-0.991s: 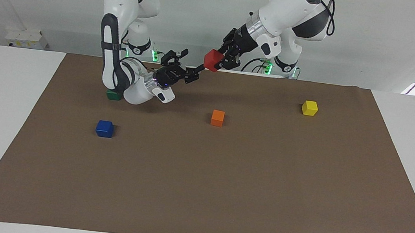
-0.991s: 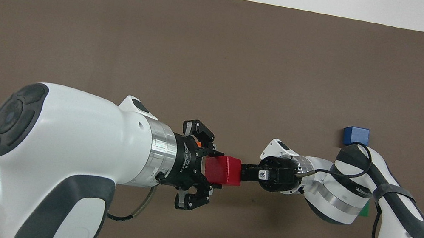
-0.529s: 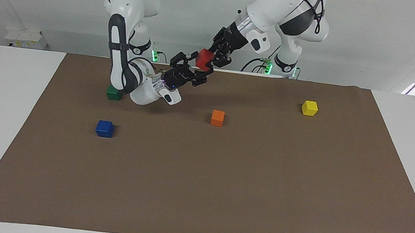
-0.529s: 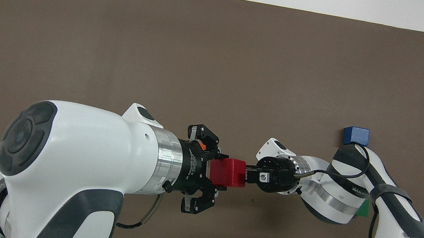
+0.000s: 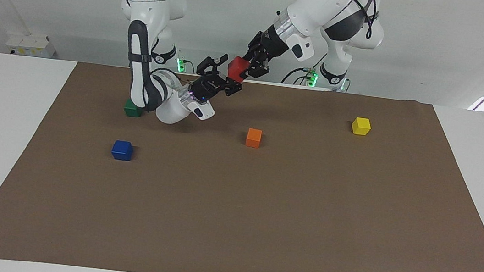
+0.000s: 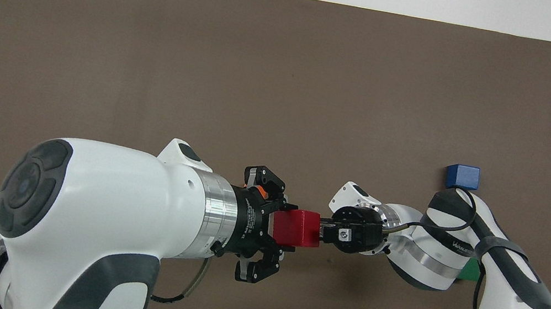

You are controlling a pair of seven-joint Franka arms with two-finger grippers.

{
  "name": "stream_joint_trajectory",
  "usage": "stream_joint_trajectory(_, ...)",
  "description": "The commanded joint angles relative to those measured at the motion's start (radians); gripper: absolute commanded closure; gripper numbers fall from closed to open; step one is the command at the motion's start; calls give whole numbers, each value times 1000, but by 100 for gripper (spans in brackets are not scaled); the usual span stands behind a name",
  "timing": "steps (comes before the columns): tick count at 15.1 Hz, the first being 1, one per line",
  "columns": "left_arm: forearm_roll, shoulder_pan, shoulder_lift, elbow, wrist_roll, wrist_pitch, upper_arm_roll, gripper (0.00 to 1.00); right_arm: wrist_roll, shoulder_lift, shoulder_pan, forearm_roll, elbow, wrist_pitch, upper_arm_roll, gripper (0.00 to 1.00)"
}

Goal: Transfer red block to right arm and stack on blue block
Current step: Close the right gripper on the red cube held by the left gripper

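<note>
The red block (image 5: 237, 68) is up in the air over the mat's edge nearest the robots, held in my left gripper (image 5: 245, 67), which is shut on it. It also shows in the overhead view (image 6: 297, 228), with the left gripper (image 6: 291, 228) around it. My right gripper (image 5: 227, 75), with its blue light, is open at the block's free side, one finger above and one below; it appears end-on in the overhead view (image 6: 321, 233). The blue block (image 5: 122, 150) sits on the mat toward the right arm's end, also in the overhead view (image 6: 462, 177).
A green cube (image 5: 133, 109) lies beside the right arm's wrist, nearer to the robots than the blue block. An orange cube (image 5: 253, 138) sits mid-mat and a yellow cube (image 5: 361, 125) toward the left arm's end. The brown mat (image 5: 258, 226) covers the table.
Both grippers have barely moved. The right gripper is still at the red block held by the left gripper.
</note>
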Motion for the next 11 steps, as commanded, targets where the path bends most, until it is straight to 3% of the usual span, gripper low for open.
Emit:
stream_joint_trajectory(1,-17,-6,-39,-53,25,7,13,100,-47,3,23,41,2,-18,3,28)
stream_joint_trajectory(2,-17,-6,-39,-54,25,7,11,100,-67,3,32,52,1,-13,1,59)
stream_joint_trajectory(3,-17,-6,-42,-59,26,7,11,100,-75,1,36,53,-3,-15,3,98)
stream_joint_trajectory(10,-16,-7,-56,-79,84,-15,13,100,-78,0,40,50,2,-9,1,100)
stream_joint_trajectory(11,-14,-7,-56,-77,89,-15,13,78,-78,0,40,50,4,-9,1,100)
